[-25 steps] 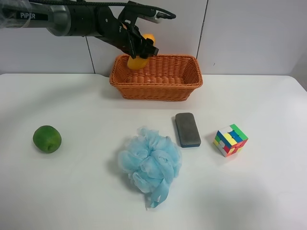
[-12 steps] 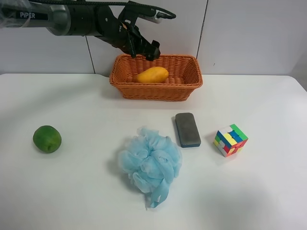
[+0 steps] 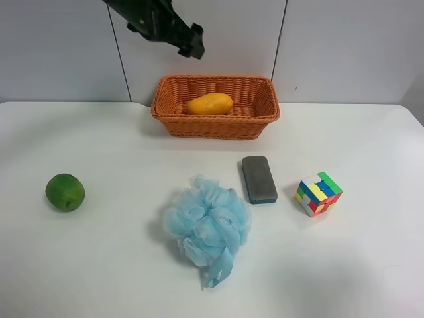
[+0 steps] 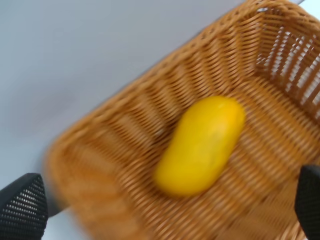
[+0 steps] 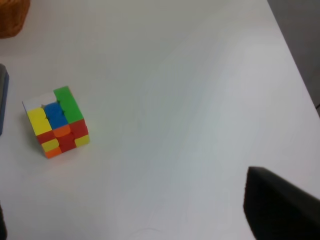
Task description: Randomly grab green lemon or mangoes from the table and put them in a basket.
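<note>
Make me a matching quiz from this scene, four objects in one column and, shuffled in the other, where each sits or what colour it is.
1 mango
2 green lemon
3 puzzle cube
4 grey block

A many colours
B inside the basket
C alone on the table, exterior high view's left
D beside the blue bath pouf

Pairs: 1-B, 2-C, 3-A, 4-D
</note>
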`<state>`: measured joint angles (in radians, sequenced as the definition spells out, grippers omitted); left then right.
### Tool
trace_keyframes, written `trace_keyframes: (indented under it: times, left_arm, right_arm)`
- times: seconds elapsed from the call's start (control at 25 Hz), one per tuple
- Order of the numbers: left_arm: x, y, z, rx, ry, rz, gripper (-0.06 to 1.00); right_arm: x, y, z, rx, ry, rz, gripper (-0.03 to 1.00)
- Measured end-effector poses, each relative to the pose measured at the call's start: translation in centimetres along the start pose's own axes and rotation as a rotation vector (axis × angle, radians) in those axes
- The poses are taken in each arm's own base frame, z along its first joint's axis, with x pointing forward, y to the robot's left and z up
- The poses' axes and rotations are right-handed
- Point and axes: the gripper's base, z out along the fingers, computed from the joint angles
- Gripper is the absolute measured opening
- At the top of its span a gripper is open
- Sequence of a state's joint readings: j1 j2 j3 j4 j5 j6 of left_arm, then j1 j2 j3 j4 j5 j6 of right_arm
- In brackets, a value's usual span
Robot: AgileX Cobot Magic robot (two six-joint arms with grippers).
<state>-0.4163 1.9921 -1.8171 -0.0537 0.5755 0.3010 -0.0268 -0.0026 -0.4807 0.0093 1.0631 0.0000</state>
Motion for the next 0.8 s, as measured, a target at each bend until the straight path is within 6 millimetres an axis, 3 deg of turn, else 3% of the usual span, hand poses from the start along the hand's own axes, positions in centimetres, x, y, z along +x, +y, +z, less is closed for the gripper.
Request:
trace_keyframes:
  times: [0.16,0.32,0.44,0.6,0.8]
  left_arm:
    - [-1.4,3.0,-8.1,-0.095,0.044,0.048,0.99]
    - [-1.0,4.9,-16.1,-0.174,0.136,0.041,0.99]
    - [-0.2,5.4,-21.4,-0.23,0.214,0.022,0.99]
    - [0.5,5.2,-28.4,-0.326,0.139,-0.03,0.99]
    - [4.0,4.3,-36.2,-0.449,0.051,-0.13,0.99]
  right_arm:
    - [0.0,0.0,0.0,0.0,0.0,0.0,0.93]
    - [0.0,0.0,0.0,0.0,0.0,0.0,0.93]
    - [0.0,0.0,0.0,0.0,0.0,0.0,0.93]
    - [0.0,0.0,0.0,0.0,0.0,0.0,0.93]
    - [0.0,0.0,0.0,0.0,0.0,0.0,0.93]
